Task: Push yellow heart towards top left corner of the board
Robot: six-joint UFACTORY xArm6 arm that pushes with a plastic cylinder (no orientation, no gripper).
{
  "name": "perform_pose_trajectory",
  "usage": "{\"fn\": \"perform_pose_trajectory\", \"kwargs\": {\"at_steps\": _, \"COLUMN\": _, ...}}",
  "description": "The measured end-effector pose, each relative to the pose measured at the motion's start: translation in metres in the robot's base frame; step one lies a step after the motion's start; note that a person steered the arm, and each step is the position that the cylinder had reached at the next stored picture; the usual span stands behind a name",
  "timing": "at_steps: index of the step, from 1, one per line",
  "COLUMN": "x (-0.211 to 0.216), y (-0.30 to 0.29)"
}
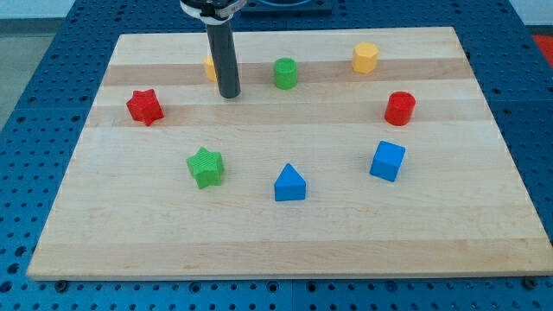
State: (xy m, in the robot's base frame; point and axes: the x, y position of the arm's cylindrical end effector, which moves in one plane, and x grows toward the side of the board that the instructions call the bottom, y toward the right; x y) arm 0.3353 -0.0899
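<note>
A yellow block [209,68], mostly hidden behind my rod, sits near the view's top left; only a sliver shows, so its shape cannot be made out. My tip [229,94] rests on the board just right of and below that sliver, close to it. A second yellow block [365,57], roughly hexagonal, sits at the view's top right.
A green cylinder [286,72] stands right of the rod. A red star [144,106] is at the left, a green star [206,167] and a blue triangle [289,183] lower down, a blue cube [387,161] and a red cylinder [400,108] at the right.
</note>
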Motion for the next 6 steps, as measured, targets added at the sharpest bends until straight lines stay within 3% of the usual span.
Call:
{"fn": "perform_pose_trajectory", "kwargs": {"at_steps": 2, "x": -0.053, "y": -0.038}}
{"fn": "perform_pose_trajectory", "kwargs": {"at_steps": 3, "x": -0.05, "y": -0.044}}
{"fn": "perform_pose_trajectory", "kwargs": {"at_steps": 4, "x": -0.045, "y": -0.009}}
{"fn": "perform_pose_trajectory", "kwargs": {"at_steps": 5, "x": -0.067, "y": 0.003}}
{"fn": "perform_pose_trajectory", "kwargs": {"at_steps": 6, "x": -0.087, "y": -0.018}}
